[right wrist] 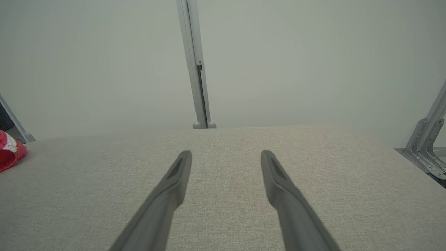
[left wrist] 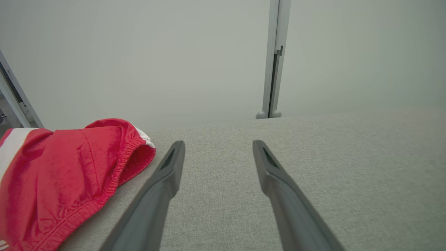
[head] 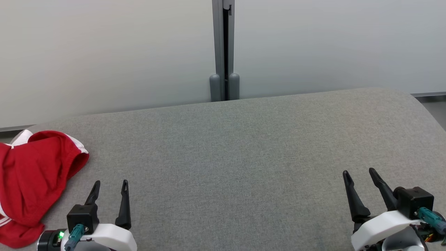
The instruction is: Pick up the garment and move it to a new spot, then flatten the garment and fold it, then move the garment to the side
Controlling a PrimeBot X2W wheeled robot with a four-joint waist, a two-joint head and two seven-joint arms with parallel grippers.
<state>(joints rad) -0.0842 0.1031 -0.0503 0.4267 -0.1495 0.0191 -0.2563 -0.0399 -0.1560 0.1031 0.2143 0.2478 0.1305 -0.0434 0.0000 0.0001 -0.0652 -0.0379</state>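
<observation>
A crumpled red garment (head: pixel 31 181) with white stripes lies in a heap at the tabletop (head: pixel 244 157) edge, just beside the left jaws on their outer left side and well apart from the right jaws, far off to their left. Both pairs of jaws stand wide open and hold nothing, their long dark fingers (head: pixel 123 205) poised just over the grey woven covering. The cloth looks light, thin, limp and faintly sheeny, so it will likely sag and slide rather than keep its shape. The gathered elastic waistband (left wrist: pixel 120 167), the nearest part to the left jaws, seems the firmest place to pinch. The tabletop appears padded, with a rounded far edge. Behind it are pale matte panels (head: pixel 104 52) and a grey metal post (head: pixel 223 52).
</observation>
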